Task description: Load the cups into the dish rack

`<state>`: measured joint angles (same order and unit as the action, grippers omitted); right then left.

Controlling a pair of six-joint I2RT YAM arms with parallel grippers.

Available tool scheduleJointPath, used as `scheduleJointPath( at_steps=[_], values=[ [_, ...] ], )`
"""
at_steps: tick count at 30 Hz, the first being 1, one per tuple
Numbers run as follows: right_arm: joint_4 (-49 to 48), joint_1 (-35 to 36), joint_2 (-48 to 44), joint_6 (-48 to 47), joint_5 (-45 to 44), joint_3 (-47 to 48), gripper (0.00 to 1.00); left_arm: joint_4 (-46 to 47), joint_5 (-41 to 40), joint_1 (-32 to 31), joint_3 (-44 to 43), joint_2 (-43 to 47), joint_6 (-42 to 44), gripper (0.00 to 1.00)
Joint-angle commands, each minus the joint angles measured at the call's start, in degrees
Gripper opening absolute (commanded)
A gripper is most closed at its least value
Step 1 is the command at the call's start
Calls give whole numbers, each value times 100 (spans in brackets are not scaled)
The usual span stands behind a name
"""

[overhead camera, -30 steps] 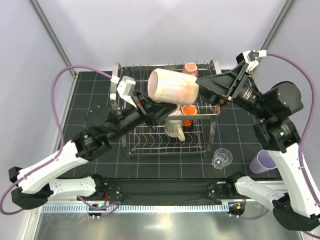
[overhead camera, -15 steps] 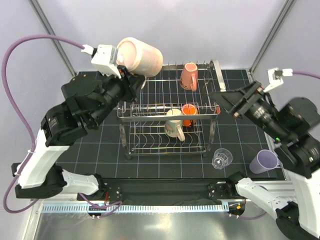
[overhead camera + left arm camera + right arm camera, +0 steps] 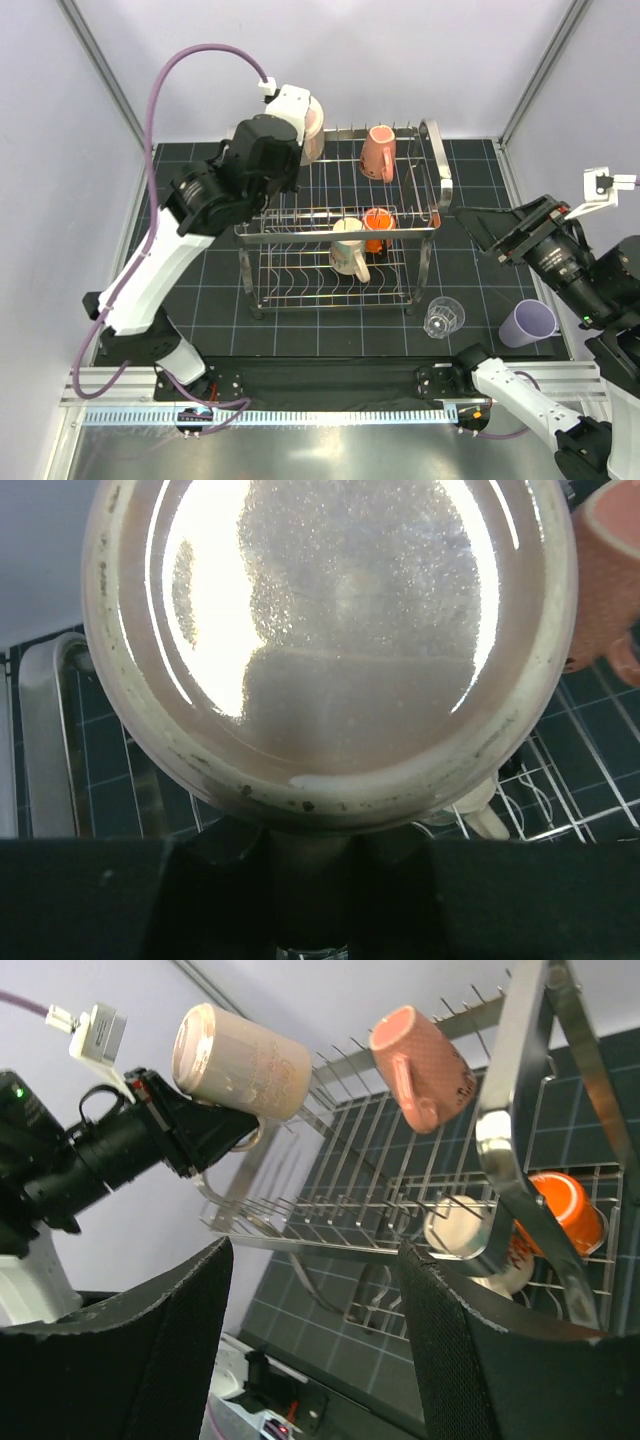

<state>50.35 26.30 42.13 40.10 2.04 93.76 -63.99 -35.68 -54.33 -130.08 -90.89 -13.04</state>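
My left gripper [image 3: 294, 150] is shut on the beige-pink mug [image 3: 312, 130] and holds it high over the back left corner of the dish rack [image 3: 432, 175]. In the left wrist view the mug's closed base [image 3: 330, 630] fills the frame above my gripper [image 3: 310, 855]. The salmon-pink mug [image 3: 378, 152] sits on the upper tier. The small orange cup [image 3: 377, 225] and the cream mug [image 3: 348, 252] sit on the lower tier. My right gripper [image 3: 478, 226] is open and empty, right of the rack. The clear glass tumbler [image 3: 443, 317] and the lavender tumbler [image 3: 528, 323] stand on the mat.
The right wrist view shows its open gripper [image 3: 315, 1350], the rack's looped end frame [image 3: 510, 1150], the held mug [image 3: 245, 1060], the salmon-pink mug [image 3: 425, 1065], the orange cup [image 3: 565, 1205] and the cream mug [image 3: 470, 1235]. Frame posts stand at both back corners.
A second ago both grippers met at the beige-pink mug over the rack. The left arm has since moved it back and slightly down, and the right gripper has drawn away to the right, empty.
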Motion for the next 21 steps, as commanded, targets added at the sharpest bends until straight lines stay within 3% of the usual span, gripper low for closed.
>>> scheduleJointPath(
  at_steps=[1,4,8,21],
  values=[
    [432,41,208,-484,-169,99,68,106,410,387,-334,124,-154,0],
    [572,33,243,-573,-178,73,68,-245,973,765,-395,-25,-435,0],
    [520,33,173,-573,-369,-85,68,-720,1046,818,-282,-87,-603,0],
    [309,41,129,-503,-275,-595,68,-53,1784,809,676,915,-1034,0]
  ],
)
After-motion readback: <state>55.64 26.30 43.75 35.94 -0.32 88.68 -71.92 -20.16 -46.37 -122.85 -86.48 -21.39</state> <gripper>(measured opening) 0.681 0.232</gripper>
